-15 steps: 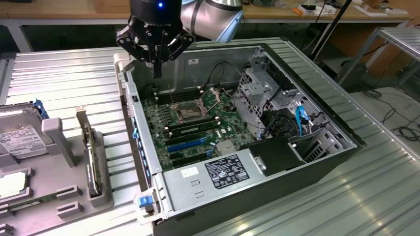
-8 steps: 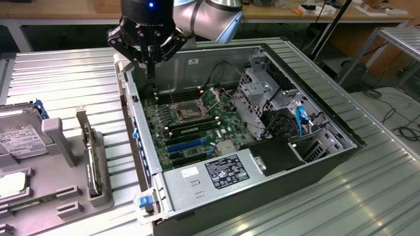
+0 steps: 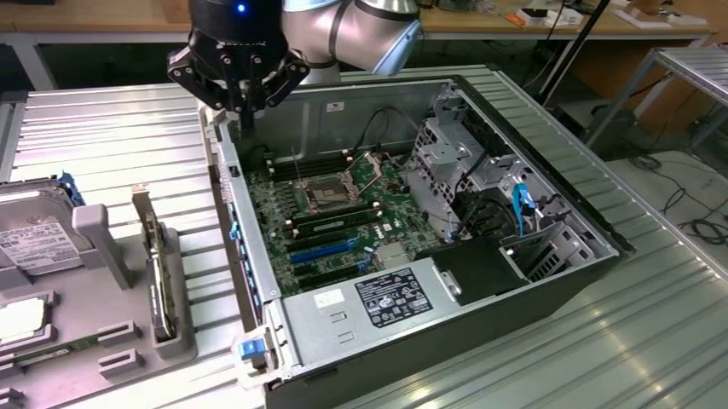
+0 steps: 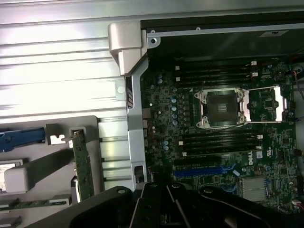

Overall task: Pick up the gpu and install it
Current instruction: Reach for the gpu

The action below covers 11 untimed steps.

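**Task at its outset.** The gpu [image 3: 156, 271] stands on edge in a slot of the grey holder [image 3: 105, 256] at the exterior view's left, untouched and well apart from the tool [image 3: 242, 119]. The tool hangs clenched and empty above the rear rim of the open computer case [image 3: 455, 362]. Inside, the motherboard [image 3: 341, 204] lies exposed, and its blue expansion slot [image 3: 324, 250] carries no card. Pick-up and installation both remain.

**Surface:** a ribbed silvery metal tabletop [image 3: 114, 128] bears case and holder. A hard drive [image 3: 29, 243] rests in the holder near the gpu.

**Room:** wooden workbenches [image 3: 512, 30] along the back, a second ribbed metal table [image 3: 694, 68] at the exterior view's right, cables [image 3: 696, 226] on the floor.
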### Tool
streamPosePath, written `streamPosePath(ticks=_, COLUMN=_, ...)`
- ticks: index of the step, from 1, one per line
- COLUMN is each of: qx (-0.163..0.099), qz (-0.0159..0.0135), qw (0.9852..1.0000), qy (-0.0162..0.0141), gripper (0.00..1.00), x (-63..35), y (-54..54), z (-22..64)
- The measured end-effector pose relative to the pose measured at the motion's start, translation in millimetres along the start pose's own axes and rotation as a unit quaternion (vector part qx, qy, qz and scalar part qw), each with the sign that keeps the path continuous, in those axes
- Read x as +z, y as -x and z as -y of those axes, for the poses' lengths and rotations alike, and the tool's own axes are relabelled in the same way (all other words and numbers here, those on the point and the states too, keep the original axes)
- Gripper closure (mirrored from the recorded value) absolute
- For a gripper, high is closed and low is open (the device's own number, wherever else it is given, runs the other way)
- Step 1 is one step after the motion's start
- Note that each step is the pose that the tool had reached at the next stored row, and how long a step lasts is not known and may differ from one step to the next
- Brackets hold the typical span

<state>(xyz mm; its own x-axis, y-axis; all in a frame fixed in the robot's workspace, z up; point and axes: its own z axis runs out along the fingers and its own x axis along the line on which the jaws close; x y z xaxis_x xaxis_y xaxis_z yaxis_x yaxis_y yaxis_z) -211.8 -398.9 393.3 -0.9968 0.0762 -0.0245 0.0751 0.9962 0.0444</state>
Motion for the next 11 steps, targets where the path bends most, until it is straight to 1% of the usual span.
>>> streamPosePath(ticks=4, qx=0.000, qz=0.0000, qw=1.0000, qy=0.0000, gripper=0.89, x=-0.1, y=-5.1, z=0.4)
streamPosePath(ticks=11, qx=0.000, qz=0.0000, qw=1.0000, qy=0.0000, gripper=0.89, x=-0.6, y=-18.8, z=1.4)
